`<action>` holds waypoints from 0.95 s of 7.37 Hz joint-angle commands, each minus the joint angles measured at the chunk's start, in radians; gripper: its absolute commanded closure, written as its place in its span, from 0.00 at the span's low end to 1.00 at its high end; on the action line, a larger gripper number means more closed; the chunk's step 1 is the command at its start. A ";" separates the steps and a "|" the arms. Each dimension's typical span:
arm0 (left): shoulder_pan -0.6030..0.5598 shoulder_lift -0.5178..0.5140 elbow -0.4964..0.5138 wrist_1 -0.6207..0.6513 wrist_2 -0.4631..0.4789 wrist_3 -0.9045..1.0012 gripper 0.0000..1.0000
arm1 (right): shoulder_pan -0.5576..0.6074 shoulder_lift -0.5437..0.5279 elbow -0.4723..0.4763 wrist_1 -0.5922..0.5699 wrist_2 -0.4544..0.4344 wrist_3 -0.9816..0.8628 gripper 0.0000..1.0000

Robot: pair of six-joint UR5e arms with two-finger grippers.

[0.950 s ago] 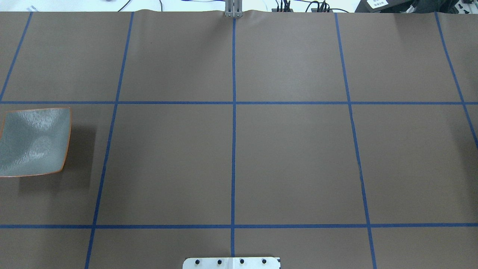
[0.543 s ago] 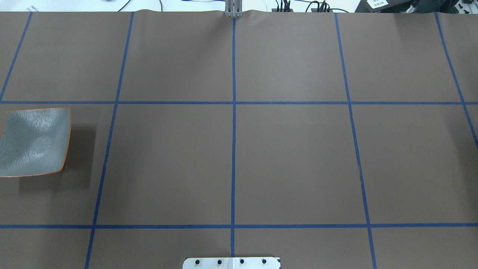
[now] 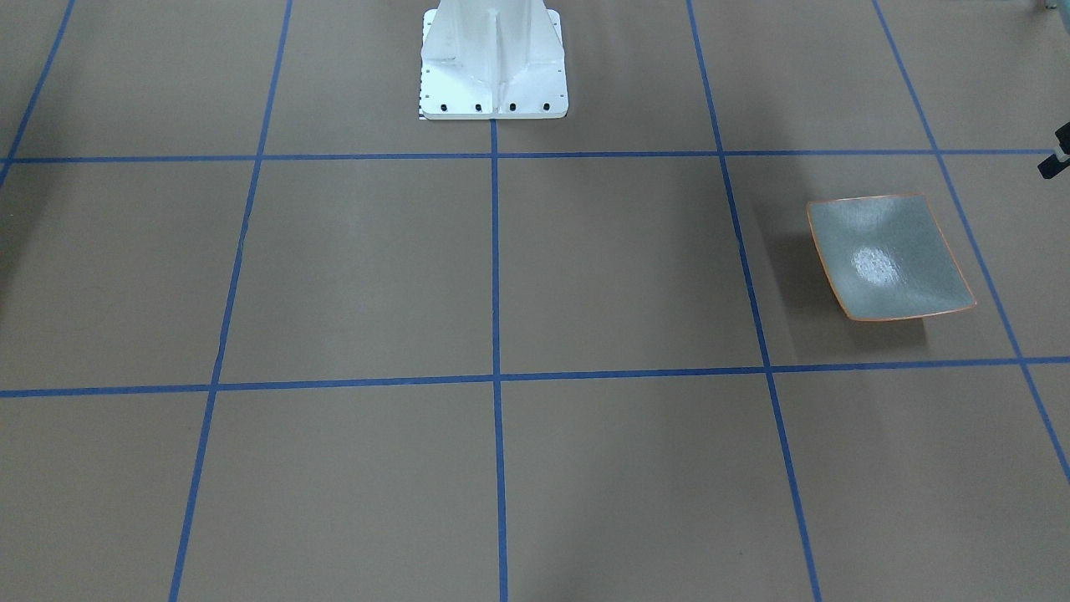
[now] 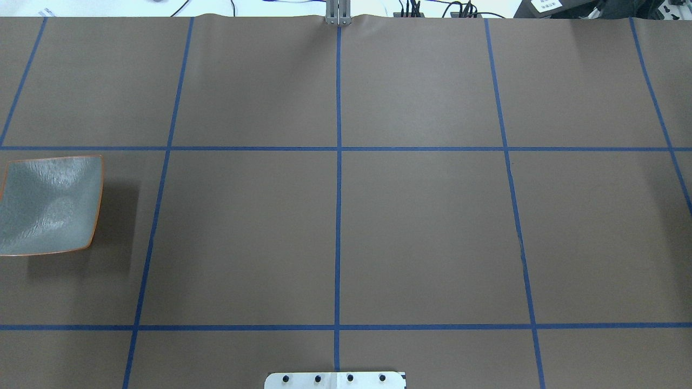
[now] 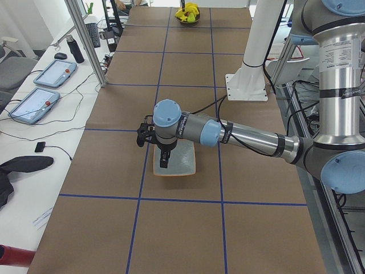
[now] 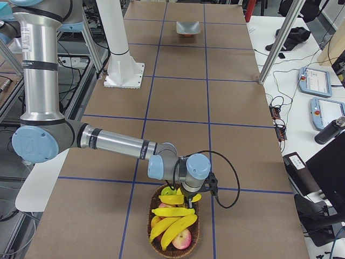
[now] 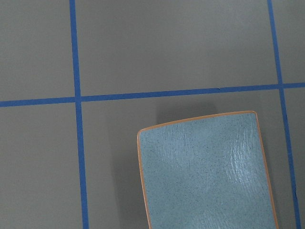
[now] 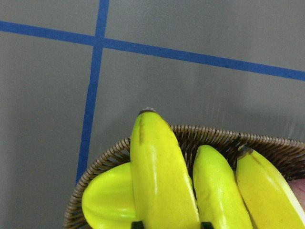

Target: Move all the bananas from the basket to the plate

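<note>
The grey-green plate sits empty near the table's left end. In the exterior left view my left gripper hangs high above the plate; I cannot tell whether it is open or shut. At the other end, several yellow bananas lie in a wicker basket. My right gripper is down among them. Two dark fingertips show at the wrist view's bottom edge, one on each side of a banana. Whether they grip it I cannot tell.
The basket also holds a red apple and a yellow-green fruit. The white robot base stands mid-table at the robot's edge. A side bench holds tablets and cables, with metal posts along the table's edge.
</note>
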 commanded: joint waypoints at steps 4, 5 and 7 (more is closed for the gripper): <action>0.000 0.000 -0.007 0.000 -0.002 -0.004 0.00 | 0.097 0.083 0.068 -0.230 -0.003 -0.152 1.00; 0.001 -0.011 -0.007 -0.002 -0.002 -0.035 0.01 | 0.097 0.135 0.106 -0.334 0.000 -0.131 1.00; 0.005 -0.066 -0.004 -0.006 -0.002 -0.148 0.00 | 0.082 0.230 0.143 -0.448 0.060 -0.015 1.00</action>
